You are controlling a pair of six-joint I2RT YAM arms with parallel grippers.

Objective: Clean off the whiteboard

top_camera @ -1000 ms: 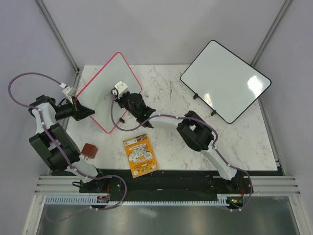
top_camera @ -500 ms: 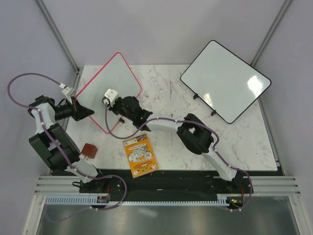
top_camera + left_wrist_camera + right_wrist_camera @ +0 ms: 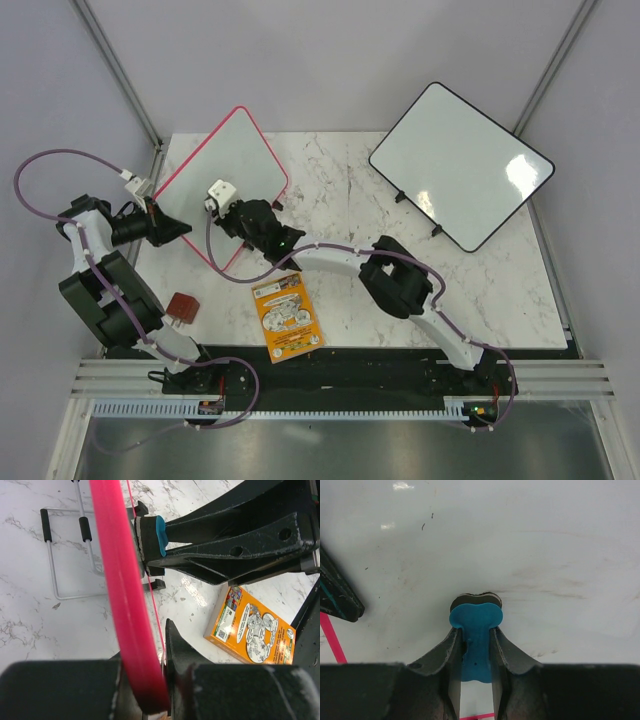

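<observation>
- Right gripper: jaws clamped on blue eraser, its pad pressed flat to the whiteboard face straight ahead.
- Left gripper: jaws clamped on the pink frame at the left corner.
- Whiteboard: tilted, rear-left of the table; right arm works its face.

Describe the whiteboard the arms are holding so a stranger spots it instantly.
On the marble table, look to the far left corner. There the whiteboard is pinched at its edge by the left gripper while the right gripper presses a blue eraser to its face. Its pink frame sets it apart from the larger black-framed board at far right.
</observation>
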